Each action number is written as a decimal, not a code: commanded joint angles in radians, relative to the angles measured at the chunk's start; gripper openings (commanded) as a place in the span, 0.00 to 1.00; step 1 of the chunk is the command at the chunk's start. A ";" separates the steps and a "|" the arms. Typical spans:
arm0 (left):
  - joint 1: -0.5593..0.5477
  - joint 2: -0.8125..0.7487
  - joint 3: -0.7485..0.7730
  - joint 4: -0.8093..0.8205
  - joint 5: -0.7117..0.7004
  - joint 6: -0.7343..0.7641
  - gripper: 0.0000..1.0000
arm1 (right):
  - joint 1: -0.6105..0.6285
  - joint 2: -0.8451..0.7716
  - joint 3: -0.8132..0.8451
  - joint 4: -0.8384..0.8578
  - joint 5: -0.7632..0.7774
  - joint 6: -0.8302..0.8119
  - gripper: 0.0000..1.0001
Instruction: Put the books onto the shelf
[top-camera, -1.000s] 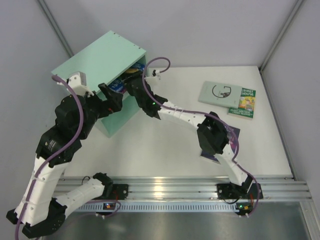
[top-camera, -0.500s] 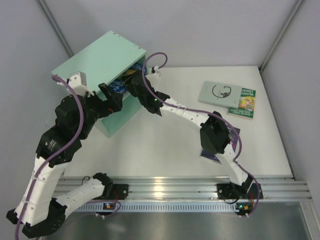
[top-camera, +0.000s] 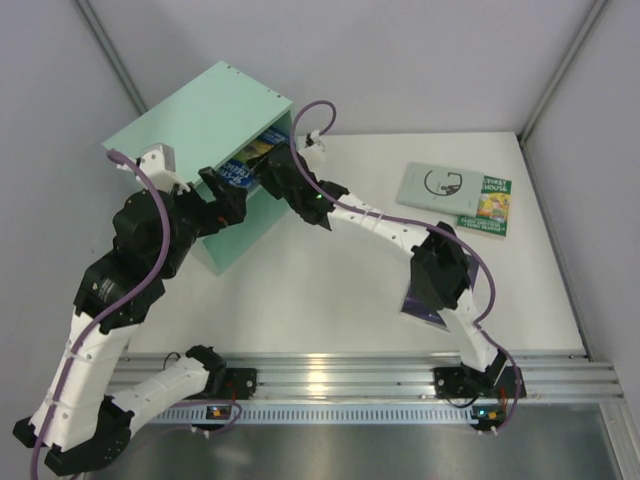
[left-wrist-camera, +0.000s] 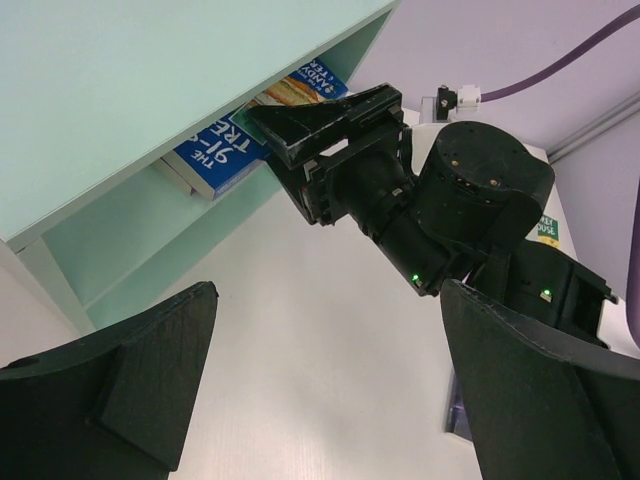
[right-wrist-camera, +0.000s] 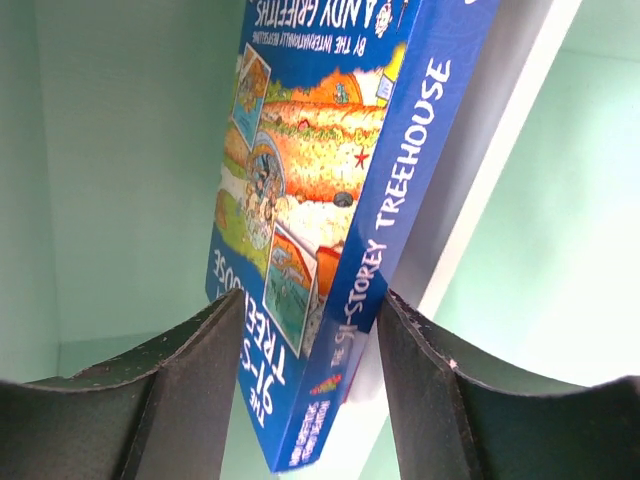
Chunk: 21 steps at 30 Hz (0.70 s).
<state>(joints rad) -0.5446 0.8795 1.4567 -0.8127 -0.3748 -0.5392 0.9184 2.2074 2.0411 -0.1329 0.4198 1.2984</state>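
Observation:
The shelf (top-camera: 200, 110) is a mint-green cabinet at the back left. A blue-yellow book (top-camera: 243, 165) pokes out of its opening, and my right gripper (top-camera: 262, 172) is shut on it. In the right wrist view the fingers of that gripper (right-wrist-camera: 312, 310) press the book (right-wrist-camera: 330, 200) by cover and spine, and the book leans on the divider board (right-wrist-camera: 480, 170). My left gripper (top-camera: 225, 203) hangs open just in front of the shelf, with nothing in it. The left wrist view shows it (left-wrist-camera: 328, 300) above bare table, facing the book (left-wrist-camera: 215, 155) and the right gripper (left-wrist-camera: 300, 130).
Two books lie flat at the back right: a pale green one (top-camera: 440, 187) and a green one with a yellow picture (top-camera: 487, 207). A dark purple book (top-camera: 425, 305) lies partly under the right arm's elbow. Grey walls stand behind and beside the table.
The right gripper has moved a little down and to the right, and its arm has stretched out. The left arm has not moved.

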 joint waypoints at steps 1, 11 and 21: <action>0.000 -0.004 -0.006 0.052 0.008 0.016 0.99 | -0.013 -0.120 -0.012 0.010 -0.015 -0.021 0.55; 0.002 -0.002 -0.016 0.058 0.017 0.002 0.99 | -0.021 -0.112 -0.068 0.116 -0.042 -0.011 0.40; 0.002 -0.005 -0.022 0.063 0.014 0.004 0.99 | -0.026 -0.086 -0.090 0.190 -0.038 -0.004 0.21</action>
<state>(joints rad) -0.5446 0.8795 1.4429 -0.8085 -0.3599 -0.5404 0.9070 2.1567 1.9495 -0.0776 0.3851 1.2942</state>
